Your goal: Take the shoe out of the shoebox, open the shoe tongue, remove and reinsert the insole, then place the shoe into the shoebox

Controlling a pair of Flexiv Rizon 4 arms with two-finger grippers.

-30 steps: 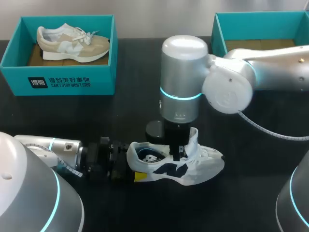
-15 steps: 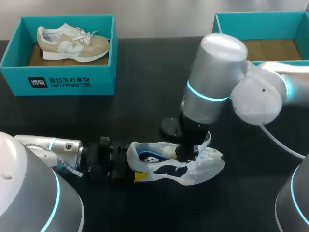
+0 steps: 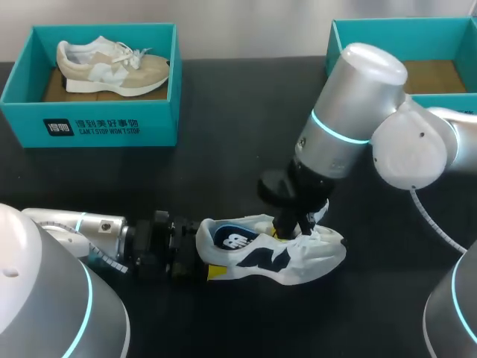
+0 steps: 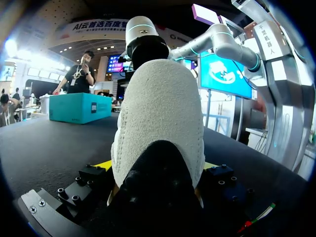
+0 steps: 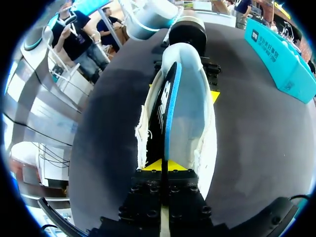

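A white shoe point(image 3: 302, 262) with dark side marks lies on its sole on the black table, toe to the right. My left gripper point(image 3: 203, 261) is shut on its heel; in the left wrist view the heel point(image 4: 158, 113) fills the space between both yellow tips of that gripper point(image 4: 157, 168). My right gripper point(image 3: 287, 224) leans in from the right at the shoe's mouth, by the raised tongue. It is shut on the front end of the insole point(image 5: 170, 98), which stretches ahead of the right gripper point(image 5: 163, 167) towards the heel. The insole's black logo face point(image 3: 231, 240) shows inside the shoe.
A teal shoebox point(image 3: 97, 127) at the back left holds a beige shoe point(image 3: 112, 66). A second teal box point(image 3: 350, 33) stands at the back right, behind my right arm. Black table lies bare between the boxes and in front of the shoe.
My right arm has swung from upright over the shoe to leaning off to the right, its gripper staying at the shoe's mouth. The insole now lies higher in the shoe. My left arm kept still.
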